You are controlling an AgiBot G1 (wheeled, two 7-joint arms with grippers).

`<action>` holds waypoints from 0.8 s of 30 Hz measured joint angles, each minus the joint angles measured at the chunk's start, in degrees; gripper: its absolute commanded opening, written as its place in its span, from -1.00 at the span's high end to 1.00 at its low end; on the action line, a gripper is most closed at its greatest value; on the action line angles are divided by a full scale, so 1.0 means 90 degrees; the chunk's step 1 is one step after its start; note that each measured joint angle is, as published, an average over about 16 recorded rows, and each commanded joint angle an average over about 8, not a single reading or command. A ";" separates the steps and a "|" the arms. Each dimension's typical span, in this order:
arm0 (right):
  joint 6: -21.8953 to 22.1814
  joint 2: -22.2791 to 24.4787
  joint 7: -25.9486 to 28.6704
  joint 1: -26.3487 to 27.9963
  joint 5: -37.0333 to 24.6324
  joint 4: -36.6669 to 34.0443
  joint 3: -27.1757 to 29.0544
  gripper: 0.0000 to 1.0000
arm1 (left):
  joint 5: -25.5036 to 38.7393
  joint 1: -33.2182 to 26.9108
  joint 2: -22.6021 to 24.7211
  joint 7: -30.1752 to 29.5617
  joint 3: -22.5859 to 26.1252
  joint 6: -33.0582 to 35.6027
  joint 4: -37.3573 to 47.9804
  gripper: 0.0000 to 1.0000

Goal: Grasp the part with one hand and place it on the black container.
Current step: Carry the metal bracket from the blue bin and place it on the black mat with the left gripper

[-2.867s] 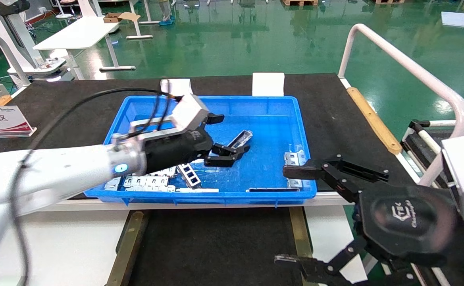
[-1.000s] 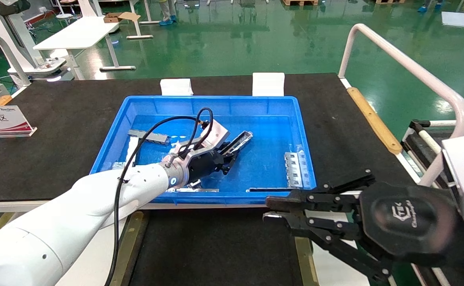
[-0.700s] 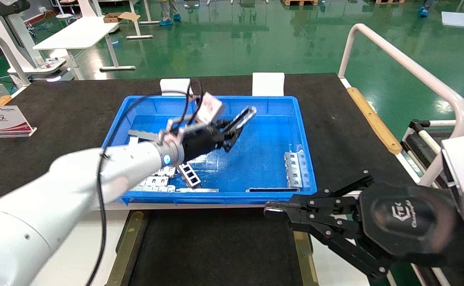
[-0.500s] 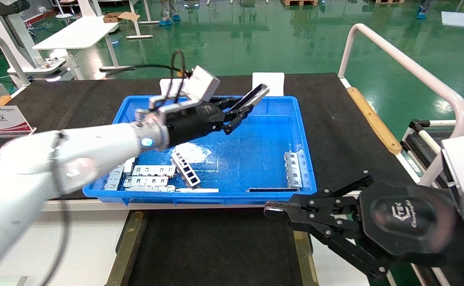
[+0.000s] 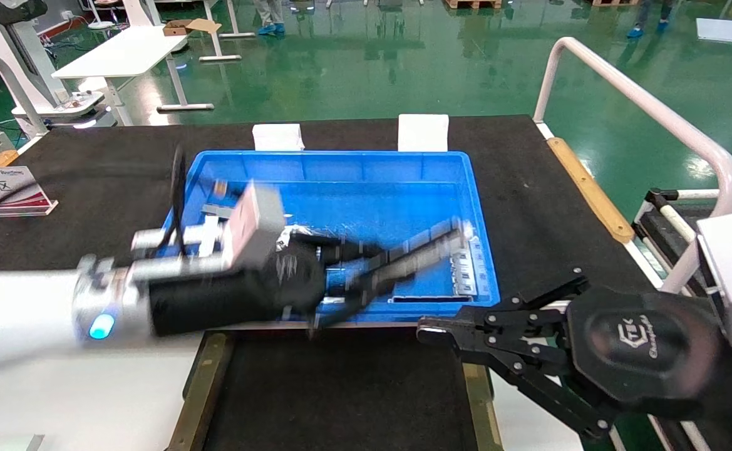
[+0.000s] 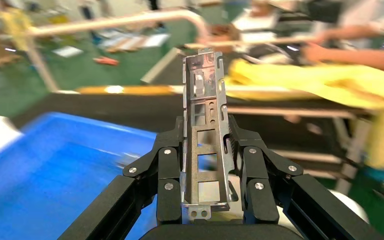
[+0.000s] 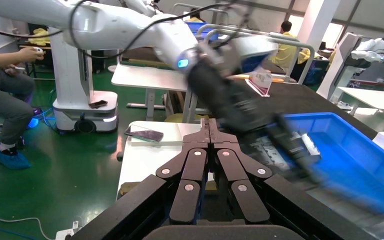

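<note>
Since lift-off, left pincer (image 5: pixel 366 275) carries the part (image 6: pixel 205 130) clamped, from the blue container. Release remains; right pincer (image 7: pixel 211 131), closed empty, hovers beside that container.

Factory or robotics test hall: glossy green epoxy floor (image 5: pixel 353 69), white workbenches (image 5: pixel 121 53) beyond the arm, wooden pallets at the far edge. A blue plastic bin (image 5: pixel 340 169) of stamped metal brackets sits on a black-matted table (image 5: pixel 90 169) with a Chinese zone sign (image 5: pixel 2 191). Another white robot (image 7: pixel 80 65) stands by seated operators in the right wrist view.
</note>
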 measured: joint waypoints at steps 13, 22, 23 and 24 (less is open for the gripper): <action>0.0001 0.0001 -0.0001 0.0000 0.0001 0.0000 -0.0002 1.00 | -0.0003 0.2115 -0.0721 -0.0449 0.0479 -0.1662 -0.1383 1.00; 0.0001 0.0001 -0.0001 0.0001 0.0002 0.0000 -0.0003 1.00 | -0.0126 0.3019 -0.0061 -0.1099 0.0835 -0.3883 -0.1107 1.00; 0.0001 0.0001 -0.0001 0.0001 0.0002 0.0000 -0.0003 1.00 | -0.0155 0.3062 0.0054 -0.1193 0.0876 -0.4149 -0.1054 1.00; 0.0001 0.0001 -0.0002 0.0001 0.0002 0.0000 -0.0003 1.00 | -0.0189 0.3091 0.0177 -0.1288 0.0918 -0.4409 -0.0994 1.00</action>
